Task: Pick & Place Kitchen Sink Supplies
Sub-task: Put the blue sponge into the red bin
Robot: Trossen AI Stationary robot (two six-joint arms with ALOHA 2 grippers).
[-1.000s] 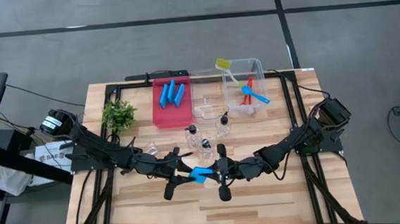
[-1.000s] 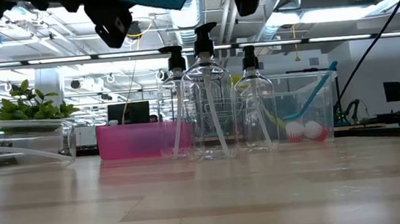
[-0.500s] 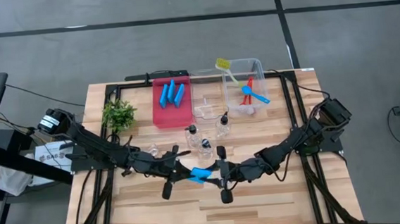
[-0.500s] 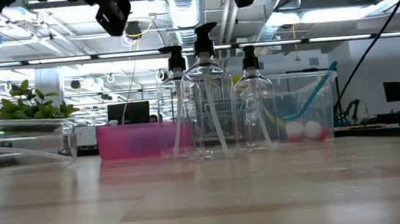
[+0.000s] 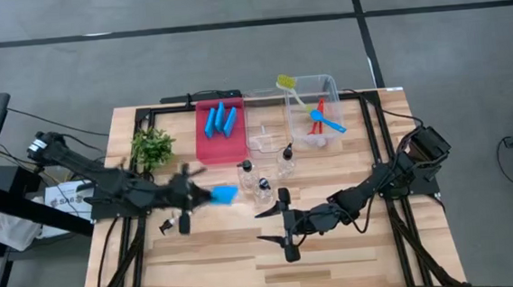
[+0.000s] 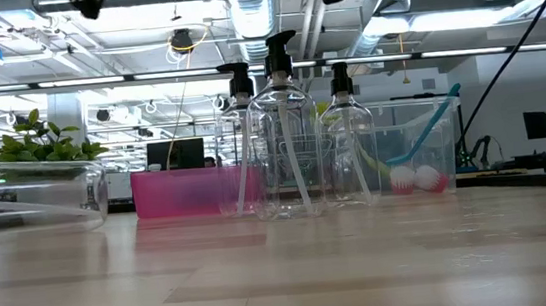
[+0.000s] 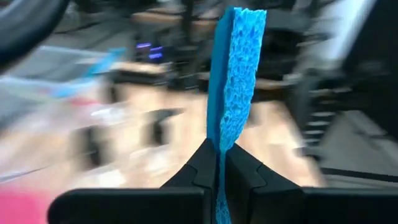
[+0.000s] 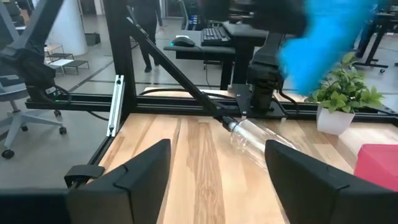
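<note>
My left gripper hangs above the table's left half, shut on a bright-blue sponge. My right gripper stands open near the table's middle, right of the sponge, with nothing between its fingers. Three clear pump bottles stand upright on the table behind it. More blue sponges lie in the red tray. Brushes lean in a clear bin at the far right. My left gripper pinches the sponge's two broad faces near one end between its two fingers. The fingers are roughly level and point toward the table's right. The sponge stands on edge and sticks out past the fingertips, lifted clear of the table.
A green plant stands at the far left. A clear container lies on its side on the table's left part. A second clear bin stands between the tray and the brush bin. The near half of the table shows bare wood.
The sponge has passed from my right gripper to my left. My left gripper shut on it, then drew back toward the table's left edge and rose, carrying the sponge clear. My right gripper opened, let go and stayed where it was.
</note>
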